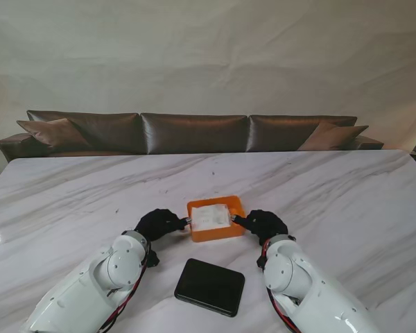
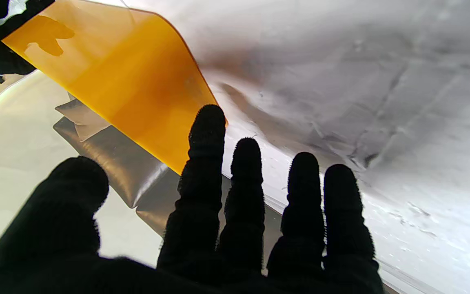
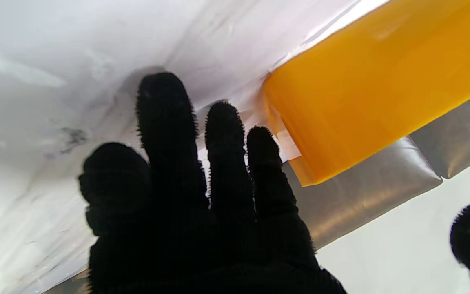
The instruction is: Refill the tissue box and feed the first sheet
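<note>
Both hands sat on the marble table point(image 1: 347, 194), flanking the orange tissue box point(image 1: 215, 220). Black-gloved, the left hand point(image 1: 159, 224) lay at the box's left side and the right hand point(image 1: 265, 223) at its right side, each with fingers reaching toward a short wall of the box. In the left wrist view the left hand's fingers point(image 2: 202, 171) were extended and a little apart, the thumb set off to one side, and nothing was pinched between them. The right wrist view showed the right hand's fingers point(image 3: 165, 134) straight and nearly side by side, also with nothing held. Whether any fingertip actually touched the box could not be told from the stand's view.

Inside the open box lay a white tissue pack point(image 1: 210, 216), filling most of the tray and sitting below its rim. A thin pale edge peeked out beside the box's wall in the right wrist view; what it was could not be made out.

Nearer to me than the box, between the two forearms, a dark flat lid point(image 1: 209, 286) rested on the table, well apart from the box. Its upper face was plain and dark, and any slot in it could not be seen. A brown sofa point(image 1: 194, 132) ran along the far side of the table.
</note>
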Available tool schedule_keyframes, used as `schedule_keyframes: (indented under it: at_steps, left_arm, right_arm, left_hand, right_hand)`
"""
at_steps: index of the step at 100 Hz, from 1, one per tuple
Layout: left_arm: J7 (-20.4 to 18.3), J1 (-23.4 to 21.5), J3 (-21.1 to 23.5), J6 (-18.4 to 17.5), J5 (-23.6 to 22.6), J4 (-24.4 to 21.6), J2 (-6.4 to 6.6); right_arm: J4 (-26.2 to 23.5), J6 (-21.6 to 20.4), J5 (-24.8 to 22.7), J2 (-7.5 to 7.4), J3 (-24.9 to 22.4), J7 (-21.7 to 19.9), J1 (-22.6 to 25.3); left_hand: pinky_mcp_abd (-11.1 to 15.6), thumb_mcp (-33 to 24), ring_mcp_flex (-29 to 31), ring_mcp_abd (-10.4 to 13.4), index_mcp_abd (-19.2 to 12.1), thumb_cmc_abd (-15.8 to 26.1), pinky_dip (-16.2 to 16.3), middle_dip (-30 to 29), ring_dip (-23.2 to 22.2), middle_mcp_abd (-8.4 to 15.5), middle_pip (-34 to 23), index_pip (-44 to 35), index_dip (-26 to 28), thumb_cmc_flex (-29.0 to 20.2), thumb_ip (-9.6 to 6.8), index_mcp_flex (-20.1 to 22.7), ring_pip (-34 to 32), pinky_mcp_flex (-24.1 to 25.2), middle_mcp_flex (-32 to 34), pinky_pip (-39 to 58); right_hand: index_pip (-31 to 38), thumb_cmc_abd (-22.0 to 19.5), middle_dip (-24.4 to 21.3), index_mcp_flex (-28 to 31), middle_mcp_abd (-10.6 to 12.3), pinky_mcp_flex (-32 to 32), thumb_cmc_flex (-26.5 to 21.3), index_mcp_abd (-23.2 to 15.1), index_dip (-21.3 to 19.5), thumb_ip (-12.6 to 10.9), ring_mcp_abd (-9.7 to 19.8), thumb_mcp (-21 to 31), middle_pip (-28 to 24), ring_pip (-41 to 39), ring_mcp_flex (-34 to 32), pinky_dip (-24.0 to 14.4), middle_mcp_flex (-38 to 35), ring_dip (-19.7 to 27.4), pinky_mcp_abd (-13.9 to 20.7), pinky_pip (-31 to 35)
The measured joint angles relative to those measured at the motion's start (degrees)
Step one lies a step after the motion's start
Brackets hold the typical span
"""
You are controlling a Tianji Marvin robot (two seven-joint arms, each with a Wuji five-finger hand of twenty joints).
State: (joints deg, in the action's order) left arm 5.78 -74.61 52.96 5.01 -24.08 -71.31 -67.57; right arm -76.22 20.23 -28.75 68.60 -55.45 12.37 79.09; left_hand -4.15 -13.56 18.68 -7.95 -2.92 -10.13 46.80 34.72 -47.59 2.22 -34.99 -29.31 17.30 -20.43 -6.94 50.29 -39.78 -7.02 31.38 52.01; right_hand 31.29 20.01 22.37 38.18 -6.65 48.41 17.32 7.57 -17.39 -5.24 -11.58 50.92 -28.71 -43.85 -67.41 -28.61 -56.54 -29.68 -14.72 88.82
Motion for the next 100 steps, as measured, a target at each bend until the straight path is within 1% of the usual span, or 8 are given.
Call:
schedule_keyframes:
  at_steps: [16,20,27,31,49,73,89,100]
  left_arm:
    - [0.18,-0.44,0.97,0.49,-0.31,-0.28,0.16]
    - [0.22,-0.44,1.00,0.49,-0.29,-0.28,0.21]
    - [0.24,-0.42,1.01,0.49,-0.29,-0.28,0.28]
    - [0.30,-0.42,1.05,0.49,-0.29,-0.27,0.29]
    - [1.66,-1.42,2.60,1.00,-0.72,-0.79,0.21]
    - [1.62,-4.44,5.00,1.95,-1.93,-3.62,0.50]
    - [1.41,-7.30,7.13,2.85,-3.04,-6.72,0.89]
    - [0.89,-9.87,8.99,3.69,-3.94,-9.80,1.26]
  right_arm:
    - [-0.69,-0.17,0.88,0.00,-0.89,0.63,1.06]
    - [-0.63,-0.89,1.16,0.02,-0.98,1.45,1.35]
    - [-0.44,-2.33,1.27,0.04,-0.93,2.80,1.87]
    - [-0.53,-2.54,1.21,0.03,-0.83,2.86,2.14]
    - [-2.80,-2.43,0.83,-0.23,-0.58,1.96,3.63]
    - [-3.62,-3.27,1.00,-0.05,-0.46,3.19,4.85]
    - [-4.28,-3.59,0.83,-0.15,0.25,2.64,5.04]
    - [-5.36,-2.90,0.19,-0.15,-0.13,2.17,5.68]
  left_hand:
    - [-0.07,0.34,0.00,0.00,-0.02,0.00,-0.01,0.00,0.00,0.00,0.00,1.81,-0.09,0.00,0.00,-0.88,0.00,-0.02,0.00,0.00]
    - [-0.09,0.36,0.00,-0.01,-0.60,0.00,-0.02,0.00,0.00,0.00,0.00,2.02,-0.10,0.00,0.00,-1.54,0.00,-0.02,0.00,0.00]
    - [-0.10,0.53,0.00,-0.01,-0.76,0.00,-0.02,0.00,0.00,0.00,0.00,2.03,-0.17,0.00,0.00,-2.00,0.00,-0.02,0.00,0.00]
    - [-0.11,0.56,0.00,-0.01,-1.40,0.00,-0.02,0.00,0.00,0.00,0.00,2.69,-0.21,0.00,0.00,-2.60,0.00,-0.02,0.00,0.00]
    - [-0.16,1.08,0.00,-0.02,-1.43,0.00,-0.04,0.01,-0.01,0.00,0.00,2.71,-0.21,0.00,0.00,-3.10,0.00,-0.04,0.00,0.00]
    - [-0.27,1.21,0.00,-0.03,-1.43,1.06,-0.13,0.01,-0.08,0.00,0.00,2.71,-0.21,0.00,0.00,-3.11,0.00,-0.04,-0.01,0.00]
    - [-0.39,1.78,0.00,-0.19,-1.43,1.07,-0.15,0.01,-0.10,0.00,0.00,2.96,-0.21,0.00,0.00,-4.00,0.00,-0.04,-0.01,0.00]
    - [-1.70,3.08,0.00,-2.06,-1.43,1.63,-0.25,0.01,-0.03,0.00,0.00,3.99,-0.21,0.00,0.00,-5.51,0.58,-0.26,-0.02,0.00]
  right_hand:
    - [1.35,0.00,-1.44,-0.64,0.07,0.07,0.07,0.06,0.52,0.00,-0.07,0.00,0.02,0.62,0.00,0.03,1.03,0.04,-0.11,-0.04]
    - [1.51,0.00,-1.55,-0.64,-0.84,0.07,0.07,0.06,0.55,0.00,-0.07,0.00,0.03,0.64,0.00,0.04,0.94,0.04,-0.11,-0.13]
    - [2.03,0.00,-1.56,-0.64,-1.07,0.07,0.03,0.01,0.68,0.00,-0.07,0.00,0.03,0.66,0.00,0.04,0.92,0.04,-0.11,-0.22]
    - [2.09,0.00,-1.56,-0.63,0.00,0.07,0.02,0.01,0.70,0.00,-0.07,0.00,-0.44,0.35,-0.08,0.04,1.22,-0.66,-0.11,-0.23]
    - [2.13,0.00,-1.56,-0.57,-0.37,0.07,0.02,0.55,1.14,0.00,-0.07,0.00,-0.44,0.51,-0.08,0.04,1.19,-0.06,-0.11,-0.25]
    - [2.32,0.00,-1.56,-0.49,-0.62,0.07,-0.27,0.30,1.26,0.00,-0.07,0.00,-0.44,0.51,-0.08,0.04,1.15,-0.46,-0.11,-0.26]
    - [2.32,0.00,-1.56,-0.49,-0.63,0.07,-0.27,0.27,1.27,0.00,-0.07,0.00,-0.44,0.27,-0.08,0.04,1.13,-0.05,-0.11,-0.29]
    - [2.32,0.00,-1.56,-0.51,-0.63,-0.09,-0.27,0.16,1.39,0.00,-0.07,0.00,-0.44,0.47,-0.02,0.04,1.13,0.02,-0.11,-0.51]
